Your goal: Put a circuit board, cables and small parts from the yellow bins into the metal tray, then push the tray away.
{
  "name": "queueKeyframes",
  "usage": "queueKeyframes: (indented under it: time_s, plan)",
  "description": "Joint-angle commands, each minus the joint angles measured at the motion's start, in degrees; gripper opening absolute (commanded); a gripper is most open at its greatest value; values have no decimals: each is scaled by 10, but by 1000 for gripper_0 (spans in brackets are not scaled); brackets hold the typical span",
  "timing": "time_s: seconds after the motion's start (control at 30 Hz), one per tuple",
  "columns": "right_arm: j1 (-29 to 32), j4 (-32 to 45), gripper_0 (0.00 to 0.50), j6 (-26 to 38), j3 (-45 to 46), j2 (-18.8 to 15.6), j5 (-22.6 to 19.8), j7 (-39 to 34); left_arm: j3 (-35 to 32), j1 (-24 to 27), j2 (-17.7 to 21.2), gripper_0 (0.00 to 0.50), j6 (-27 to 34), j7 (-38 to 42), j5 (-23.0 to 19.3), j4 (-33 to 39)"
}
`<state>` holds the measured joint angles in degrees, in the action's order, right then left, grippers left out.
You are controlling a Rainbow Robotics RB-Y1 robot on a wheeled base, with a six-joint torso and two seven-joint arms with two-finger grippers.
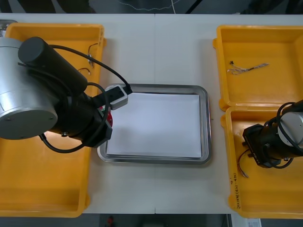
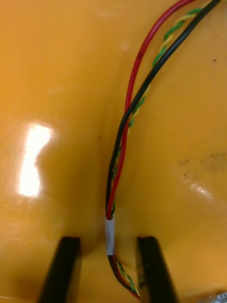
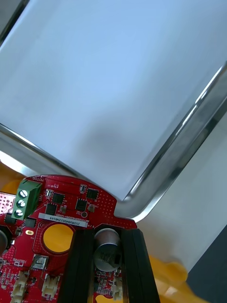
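My left gripper (image 3: 111,265) is shut on a round red circuit board (image 3: 71,213), its fingers clamping a metal cylinder on the board. The board (image 1: 109,115) hangs at the left rim of the metal tray (image 1: 204,123), which is white inside, by one of its corners (image 3: 189,151). My right gripper (image 2: 109,270) is low in the near right yellow bin (image 1: 284,203) and stands open. Its fingers (image 2: 64,270) straddle a cable bundle (image 2: 124,142) of red, black and green-yellow wires, at a white tape band. The bundle's end (image 1: 241,165) shows beside the right arm.
The far right yellow bin (image 1: 284,47) holds a thin cable (image 1: 246,68). In the far left bin (image 1: 57,33) lie some thin wires (image 1: 90,56). The left arm (image 1: 42,94) covers much of the near left bin (image 1: 42,189).
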<state>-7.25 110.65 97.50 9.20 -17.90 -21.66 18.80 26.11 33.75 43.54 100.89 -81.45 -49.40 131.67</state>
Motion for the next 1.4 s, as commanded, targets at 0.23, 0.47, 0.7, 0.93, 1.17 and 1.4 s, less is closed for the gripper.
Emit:
queueKeyframes:
  time_s: [0.23, 0.47, 0.7, 0.93, 1.17, 1.4]
  plan:
    - [-7, 21, 0, 20, 13, 5, -10, -21, 77, 40, -52, 1, -49, 87, 56, -23]
    - [-19, 77, 0, 95, 71, -5, -23, -16, 120, 40, -61, 0, -116, 96, 72, -79]
    - [-44, 127, 0, 125, 111, -49, -44, -6, 154, 40, -61, 0, -153, 104, 84, -106]
    - [-44, 134, 0, 125, 144, -108, -131, 4, 177, 40, -60, 0, -184, 107, 98, -134]
    - [-36, 134, 0, 125, 176, -162, -214, 24, 192, 40, -52, 0, -194, 108, 106, -142]
    - [-10, 161, 0, 125, 189, -226, -285, 47, 204, 40, -47, 0, -214, 108, 105, -155]
